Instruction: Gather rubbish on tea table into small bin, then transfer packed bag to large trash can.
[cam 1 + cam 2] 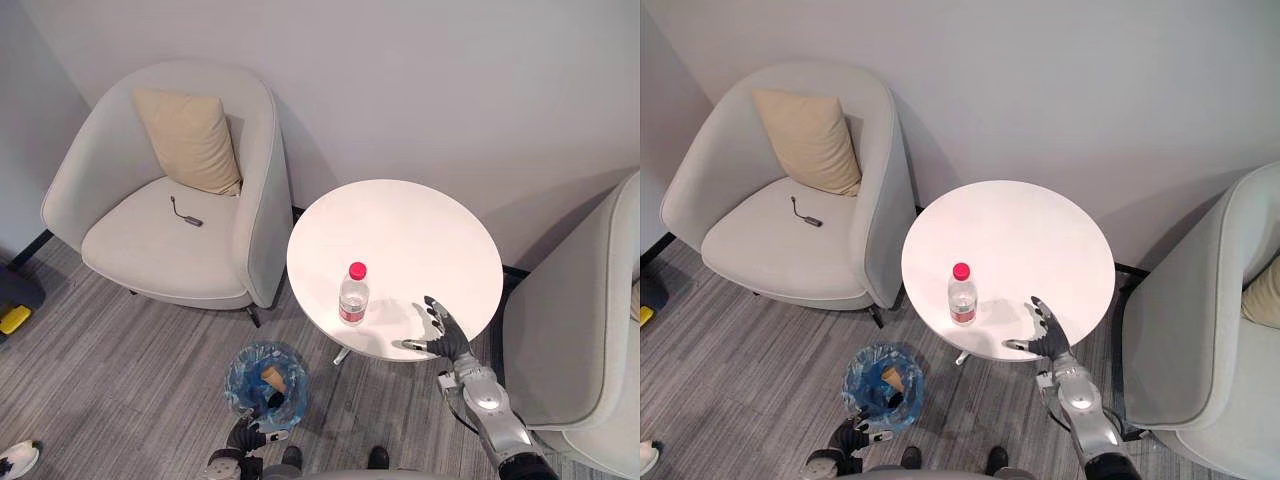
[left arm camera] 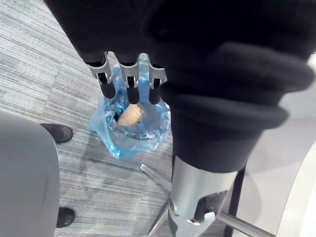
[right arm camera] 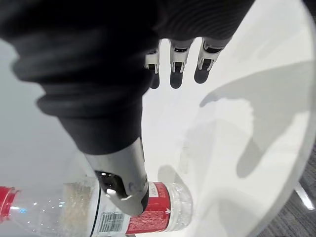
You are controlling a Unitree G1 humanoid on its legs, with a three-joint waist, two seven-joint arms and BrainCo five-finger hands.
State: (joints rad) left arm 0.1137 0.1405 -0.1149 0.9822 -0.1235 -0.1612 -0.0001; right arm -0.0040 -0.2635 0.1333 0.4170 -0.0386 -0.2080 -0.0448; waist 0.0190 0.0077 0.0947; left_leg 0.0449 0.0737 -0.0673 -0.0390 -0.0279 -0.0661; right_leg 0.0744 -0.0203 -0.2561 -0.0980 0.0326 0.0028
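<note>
Bottle (image 1: 352,294): clear plastic, red cap, red label band low on the body, standing upright on the round white tea table (image 1: 400,220), close to its near edge. Rest of the tabletop is bare. Right hand (image 1: 440,335) is over the same near edge, on the bottle's right, fingers spread and straight, thumb out toward the bottle, not touching it, holding nothing. Nothing sits between hand and bottle. Small bin (image 1: 240,365) is on the grey striped floor just off the table's near-left side, lined with a crumpled blue bag, mouth open; one tan piece of rubbish (image 2: 129,116) lies inside, can't tell what it is. Left hand (image 2: 128,81) is low beside the bin's near side, fingers straight and side by side pointing at the opening, empty, clear of the bag as far as I can see. Light grey armchair (image 1: 150,250) left of the table, with a beige cushion (image 1: 190,140) against its back and a small dark cable (image 1: 185,213) on the seat. Second armchair (image 1: 580,330) is tight against the table's right side.
</note>
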